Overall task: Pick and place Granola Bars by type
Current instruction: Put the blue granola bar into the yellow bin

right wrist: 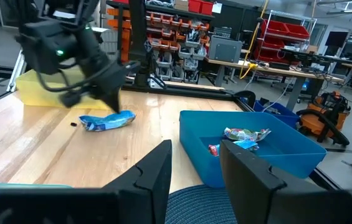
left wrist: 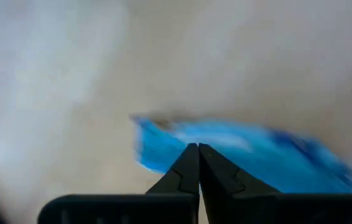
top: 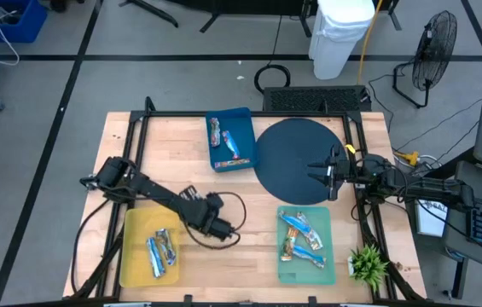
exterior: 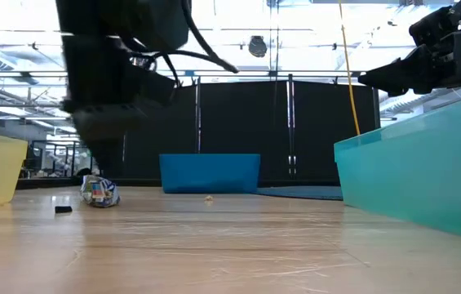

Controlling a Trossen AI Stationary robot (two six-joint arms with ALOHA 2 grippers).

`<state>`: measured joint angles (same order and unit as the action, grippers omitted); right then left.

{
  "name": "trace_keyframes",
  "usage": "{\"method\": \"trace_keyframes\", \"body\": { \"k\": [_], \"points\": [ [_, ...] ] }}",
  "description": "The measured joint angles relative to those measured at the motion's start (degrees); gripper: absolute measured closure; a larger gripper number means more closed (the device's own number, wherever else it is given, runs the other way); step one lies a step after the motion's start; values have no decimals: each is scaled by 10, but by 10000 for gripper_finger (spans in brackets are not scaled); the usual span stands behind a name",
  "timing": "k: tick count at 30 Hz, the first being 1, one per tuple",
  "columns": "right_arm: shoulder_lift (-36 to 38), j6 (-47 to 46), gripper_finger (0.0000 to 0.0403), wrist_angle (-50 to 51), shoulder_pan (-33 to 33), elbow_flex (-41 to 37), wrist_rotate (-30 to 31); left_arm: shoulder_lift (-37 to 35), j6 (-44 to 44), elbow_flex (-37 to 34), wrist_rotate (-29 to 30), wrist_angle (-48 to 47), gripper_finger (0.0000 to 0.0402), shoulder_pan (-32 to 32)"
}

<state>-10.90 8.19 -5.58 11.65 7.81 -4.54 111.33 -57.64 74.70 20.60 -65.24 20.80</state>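
Granola bars lie sorted in three trays on the worktop [top: 172, 145]: silver-blue ones in the yellow tray [top: 135, 223], blue-and-white ones in the green tray [top: 325, 223], and reddish multicoloured ones in the blue tray [top: 242, 119]. One more blue-wrapped bar [right wrist: 107, 121] lies on the bare wood between the yellow and green trays. The left gripper [right wrist: 114, 99] is moving just above it, fingers [left wrist: 188, 171] pinched together on nothing. The right gripper [top: 319, 172] hovers over the dark round mat [top: 287, 145] beside the blue tray, its fingers [right wrist: 154, 171] apart and holding nothing.
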Motion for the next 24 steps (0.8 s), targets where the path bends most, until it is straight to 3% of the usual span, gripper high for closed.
{"method": "trace_keyframes", "body": {
  "k": [3, 5, 10, 15, 19, 24],
  "points": [
    [0, 0, 277, 0, 0, 0, 0, 0, 19, 0, 61, -20, 394, -24],
    [0, 0, 277, 0, 0, 0, 0, 0, 49, 0, 64, -14, 398, -40],
    [0, 0, 277, 0, 0, 0, 0, 0, 189, 0, -61, 24, 390, -49],
    [0, 0, 277, 0, 0, 0, 0, 0, 286, 1, -114, 27, 395, -24],
    [0, 0, 277, 0, 0, 0, 0, 0, 394, 1, -94, 40, 392, 9],
    [0, 0, 277, 0, 0, 0, 0, 0, 453, 1, -54, 63, 396, 25]
  ]
}}
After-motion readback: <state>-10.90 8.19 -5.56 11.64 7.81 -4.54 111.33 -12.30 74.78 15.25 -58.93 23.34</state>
